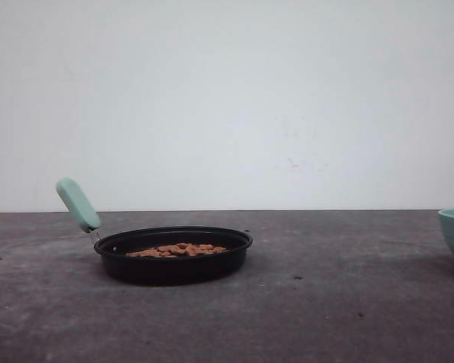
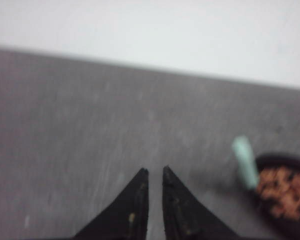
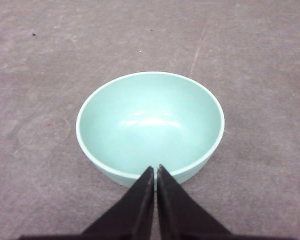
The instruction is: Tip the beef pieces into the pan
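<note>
Though the left gripper (image 2: pixel 155 172) hangs over bare table (image 1: pixel 325 302), its fingers are pressed nearly together on nothing, a thin slit between the tips. Ahead of it and off to its right sits the pan (image 1: pixel 174 255), mint handle (image 1: pixel 78 204) angled up toward that gripper's side. Beef (image 1: pixel 178 249) lies heaped inside the pan, apparently all within the rim; the left wrist view, blurred, shows the same.

Further right, the bowl (image 3: pixel 150 125) stands upright, empty, well apart from the pan. The right gripper (image 3: pixel 155 170) hovers just above its near rim, fingers drawn together, gripping nothing.

Judgement: pour looks done. What remains is withdrawal. To do it well: lift the right gripper straight up before drawing back, so the tips clear the rim without tipping the bowl. Keep the left away from the handle; a nudge could swing the pan.
</note>
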Motion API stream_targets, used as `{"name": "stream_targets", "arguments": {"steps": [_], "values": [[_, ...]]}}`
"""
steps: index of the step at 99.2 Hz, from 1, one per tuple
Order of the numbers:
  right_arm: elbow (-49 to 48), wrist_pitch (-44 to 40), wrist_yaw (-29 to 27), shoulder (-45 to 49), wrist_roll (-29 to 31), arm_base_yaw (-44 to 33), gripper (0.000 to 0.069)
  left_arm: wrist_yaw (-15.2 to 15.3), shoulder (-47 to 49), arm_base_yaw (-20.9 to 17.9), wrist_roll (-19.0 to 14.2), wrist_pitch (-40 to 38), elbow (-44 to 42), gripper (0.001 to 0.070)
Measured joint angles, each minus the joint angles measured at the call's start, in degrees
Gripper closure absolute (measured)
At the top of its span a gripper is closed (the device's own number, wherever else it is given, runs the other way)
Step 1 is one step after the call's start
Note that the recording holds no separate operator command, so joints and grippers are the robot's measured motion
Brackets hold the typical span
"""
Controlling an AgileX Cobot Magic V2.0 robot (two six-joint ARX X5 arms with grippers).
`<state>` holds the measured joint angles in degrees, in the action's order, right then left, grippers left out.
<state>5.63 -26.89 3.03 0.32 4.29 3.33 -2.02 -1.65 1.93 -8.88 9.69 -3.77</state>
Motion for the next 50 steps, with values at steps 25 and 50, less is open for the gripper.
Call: {"name": "stream_targets", "arguments": {"steps": [25,50], "values": [[0.00,0.07,0.00,0.02,0.00,0.00,0.0684,1.09,1.44,-2.08,1.92,1.33,1.66,0.0685],[0.00,0.07,0.00,0.02,0.00,0.00,0.0684,1.14,1.44,-2.08,3.96,1.22,1.68,0.0685]]}}
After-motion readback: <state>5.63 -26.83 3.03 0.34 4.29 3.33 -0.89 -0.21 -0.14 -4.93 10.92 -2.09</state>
